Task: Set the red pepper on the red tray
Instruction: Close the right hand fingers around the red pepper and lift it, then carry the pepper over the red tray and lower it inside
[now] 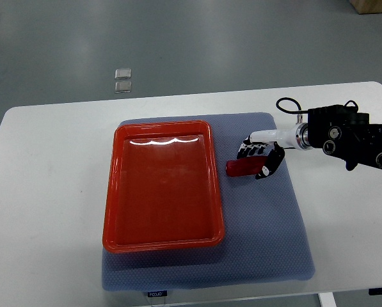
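Right robot hand (260,160) with fingers curled over the small dark-red pepper (240,167), which lies on the blue-grey mat (267,230) just right of the empty glossy red plastic tray (111,192). Transfer to tray remains.

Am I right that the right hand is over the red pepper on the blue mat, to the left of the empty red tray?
Not quite. In the top view the right hand and red pepper are on the blue mat to the right of the empty red tray, not left.
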`<state>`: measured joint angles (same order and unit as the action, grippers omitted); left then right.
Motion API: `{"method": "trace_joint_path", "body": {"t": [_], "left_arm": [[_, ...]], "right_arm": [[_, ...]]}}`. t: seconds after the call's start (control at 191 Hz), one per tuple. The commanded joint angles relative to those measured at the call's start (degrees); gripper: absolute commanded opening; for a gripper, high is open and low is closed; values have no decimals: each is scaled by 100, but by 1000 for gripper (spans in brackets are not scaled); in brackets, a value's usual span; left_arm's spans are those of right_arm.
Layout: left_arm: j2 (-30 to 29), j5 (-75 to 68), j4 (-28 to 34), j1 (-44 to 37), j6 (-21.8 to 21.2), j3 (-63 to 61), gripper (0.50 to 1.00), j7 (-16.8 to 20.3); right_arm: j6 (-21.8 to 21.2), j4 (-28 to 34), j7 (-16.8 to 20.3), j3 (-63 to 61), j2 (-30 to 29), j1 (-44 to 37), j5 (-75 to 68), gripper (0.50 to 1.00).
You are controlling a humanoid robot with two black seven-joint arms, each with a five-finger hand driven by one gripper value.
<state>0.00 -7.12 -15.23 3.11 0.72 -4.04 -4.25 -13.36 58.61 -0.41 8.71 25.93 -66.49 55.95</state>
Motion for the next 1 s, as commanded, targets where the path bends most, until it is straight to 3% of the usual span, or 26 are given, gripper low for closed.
{"method": "trace_joint_path", "body": {"t": [0.0, 0.063, 0.141, 0.262, 0.738, 0.995], "left_arm": [[0, 9, 2, -4, -1, -1, 1000, 3], [0, 9, 2, 5, -1, 8, 1000, 3], [0, 0, 2, 5, -1, 8, 1000, -5], [0, 0, 2, -4, -1, 8, 1000, 3], [0, 9, 2, -4, -1, -1, 1000, -5], [0, 0, -7, 5, -1, -10, 1000, -5]], "right_arm": [[44, -7, -3, 34, 0, 22, 48, 688], [53, -7, -3, 69, 0, 48, 57, 662], [97, -16, -3, 69, 8, 92, 127, 570], [167, -25, -3, 60, 43, 92, 118, 511], [53, 283, -3, -10, 650, -927, -102, 519], [44, 212, -55, 16, -123, -1534, -1086, 523]]}}
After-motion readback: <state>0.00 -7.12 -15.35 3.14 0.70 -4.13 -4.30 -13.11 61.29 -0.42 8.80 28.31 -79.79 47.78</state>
